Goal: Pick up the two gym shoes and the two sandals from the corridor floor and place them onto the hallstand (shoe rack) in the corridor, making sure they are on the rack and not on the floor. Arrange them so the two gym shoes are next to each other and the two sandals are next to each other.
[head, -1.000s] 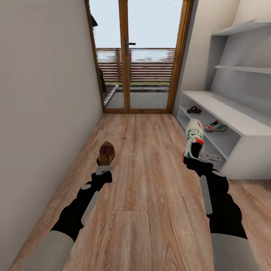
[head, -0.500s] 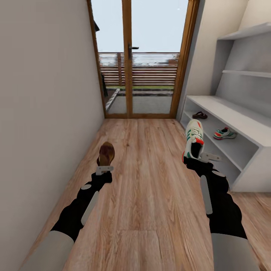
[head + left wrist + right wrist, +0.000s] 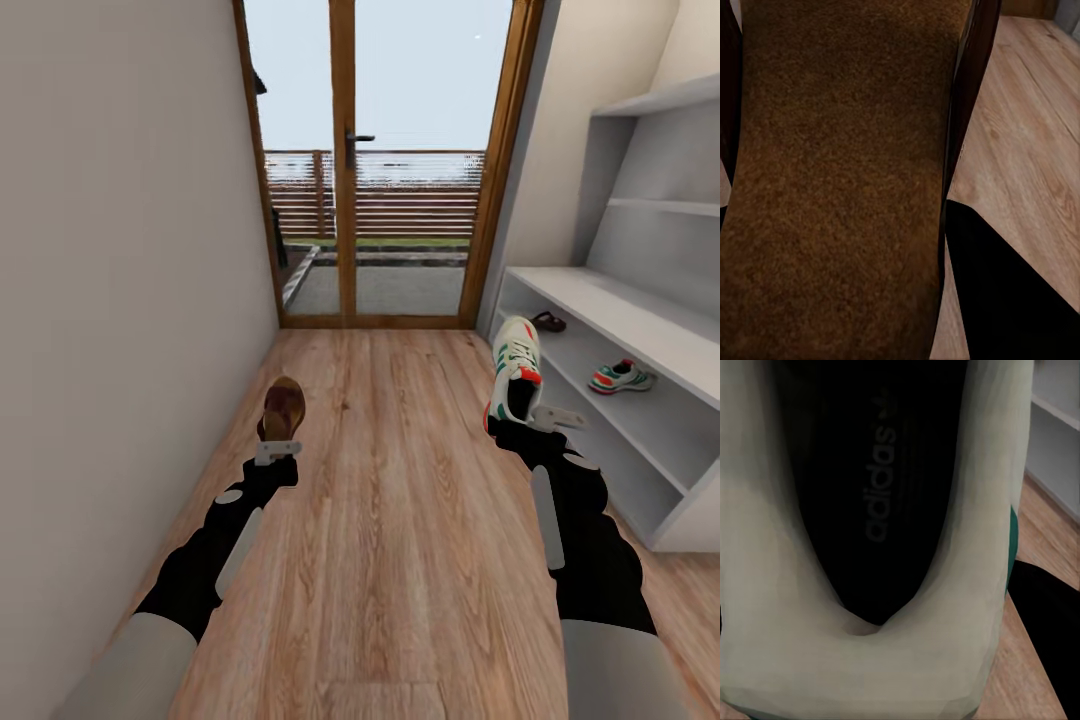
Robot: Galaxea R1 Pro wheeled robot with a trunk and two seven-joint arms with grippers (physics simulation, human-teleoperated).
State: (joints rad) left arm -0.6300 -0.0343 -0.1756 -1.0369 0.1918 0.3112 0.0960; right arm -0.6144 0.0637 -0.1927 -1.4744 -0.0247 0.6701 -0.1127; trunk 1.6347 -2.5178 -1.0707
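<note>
The white hallstand (image 3: 640, 330) stands along the right wall, off to the right of both arms and nearer the right arm. On its shelf sit one gym shoe (image 3: 621, 377) and, farther back, one sandal (image 3: 547, 321), well apart. The right gripper (image 3: 525, 420) pinches the second gym shoe (image 3: 515, 370) by its heel, toe pointing away toward the glass door (image 3: 390, 160). The left gripper (image 3: 277, 445) pinches the second sandal (image 3: 283, 407), also pointing away. Both shoes are up off the wood floor (image 3: 400, 500). The right arm looks better placed to go first.
</note>
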